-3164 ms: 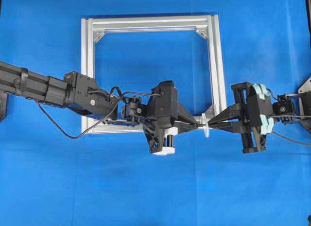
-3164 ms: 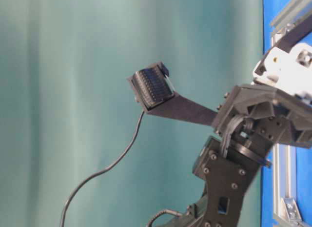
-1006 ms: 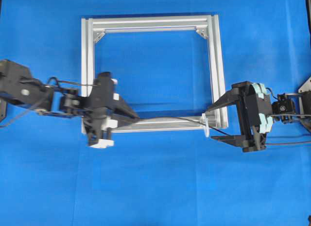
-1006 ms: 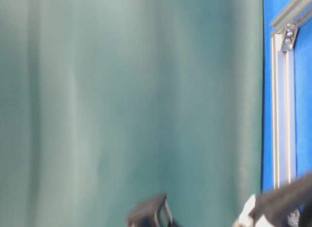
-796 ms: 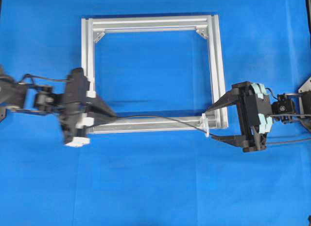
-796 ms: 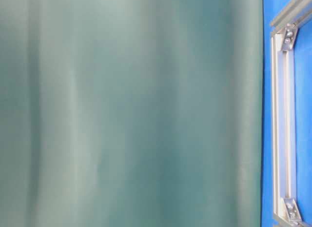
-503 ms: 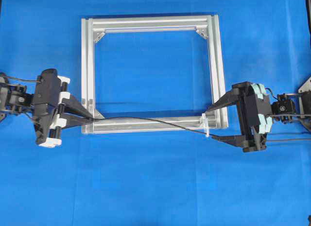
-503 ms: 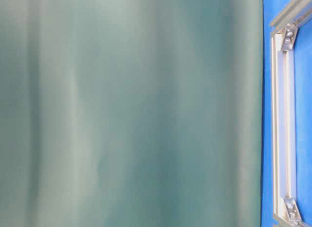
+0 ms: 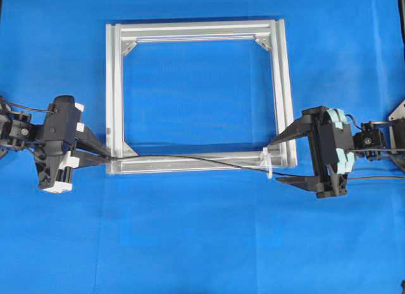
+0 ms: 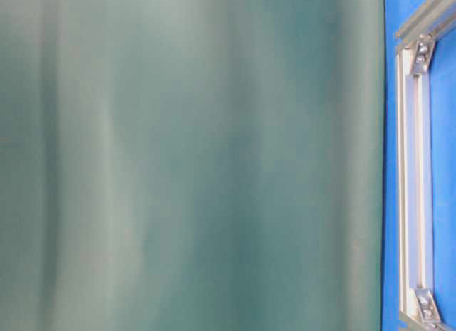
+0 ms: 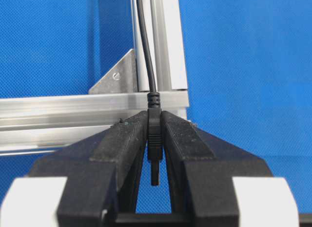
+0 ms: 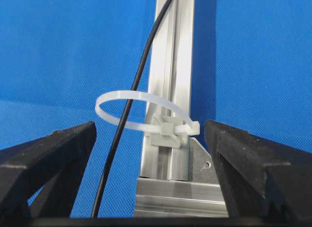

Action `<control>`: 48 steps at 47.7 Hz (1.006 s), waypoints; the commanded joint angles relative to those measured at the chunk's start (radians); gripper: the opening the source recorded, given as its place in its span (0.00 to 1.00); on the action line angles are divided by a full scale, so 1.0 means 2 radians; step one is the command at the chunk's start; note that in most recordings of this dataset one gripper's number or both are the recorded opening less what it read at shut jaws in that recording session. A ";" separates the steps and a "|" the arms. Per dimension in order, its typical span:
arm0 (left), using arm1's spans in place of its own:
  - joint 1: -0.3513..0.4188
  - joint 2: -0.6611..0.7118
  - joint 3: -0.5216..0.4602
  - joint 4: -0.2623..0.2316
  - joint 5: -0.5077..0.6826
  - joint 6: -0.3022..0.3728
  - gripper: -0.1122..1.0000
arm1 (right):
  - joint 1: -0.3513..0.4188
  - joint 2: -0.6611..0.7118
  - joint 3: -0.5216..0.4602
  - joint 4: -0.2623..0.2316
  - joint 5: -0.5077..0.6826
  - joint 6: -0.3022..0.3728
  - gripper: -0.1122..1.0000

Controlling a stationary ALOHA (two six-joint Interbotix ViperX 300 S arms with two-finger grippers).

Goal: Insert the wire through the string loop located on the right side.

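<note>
A flat blue cloth surface [image 9: 202,243] filled the overhead view from edge to edge, its fine weave showing plainly in both wrist views. On it, in the upper middle of the overhead view, lay a square silver frame [image 9: 196,30] of aluminium rails with triangular corner brackets. The table-level view was mostly taken up by a blurred grey-green backdrop [image 10: 192,160], with only a strip of blue and one frame rail at its right edge. At the left edge of the overhead view the left gripper [image 9: 107,160] sat just outside the frame's lower left corner, its fingers [image 11: 124,139] narrowed and clamped on the plug end of the wire [image 9: 190,158]. The wire ran from there along the frame's bottom rail towards the lower right corner, where it passed through the string loop [image 12: 141,107], a pale band on a small white mount fixed to the rail. At the right of the overhead view the right gripper [image 9: 273,160] stood with its fingers [image 12: 46,154] spread wide on either side of the loop, touching nothing.
</note>
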State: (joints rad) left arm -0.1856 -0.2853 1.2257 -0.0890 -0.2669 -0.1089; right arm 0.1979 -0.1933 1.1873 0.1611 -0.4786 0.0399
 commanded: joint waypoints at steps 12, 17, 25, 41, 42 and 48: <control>-0.002 -0.006 -0.003 0.002 -0.002 -0.006 0.41 | -0.001 -0.007 -0.003 -0.001 -0.002 -0.001 0.92; -0.002 -0.008 -0.002 0.002 -0.001 -0.006 0.70 | -0.001 -0.007 -0.003 -0.001 -0.002 -0.001 0.92; -0.002 -0.013 -0.003 0.002 -0.001 -0.006 0.81 | -0.001 -0.012 -0.005 -0.001 0.007 -0.001 0.92; -0.002 -0.079 -0.012 0.002 0.038 -0.005 0.79 | -0.008 -0.073 -0.006 -0.001 0.037 -0.012 0.92; -0.002 -0.084 -0.013 0.002 0.042 -0.005 0.79 | -0.010 -0.079 -0.007 -0.001 0.040 -0.014 0.92; -0.002 -0.115 -0.020 0.002 0.065 -0.004 0.79 | -0.019 -0.110 -0.011 -0.001 0.070 -0.025 0.92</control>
State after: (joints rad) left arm -0.1856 -0.4817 1.2088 -0.0874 -0.1519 -0.1181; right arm 0.1703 -0.3728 1.1858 0.1611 -0.3651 -0.0031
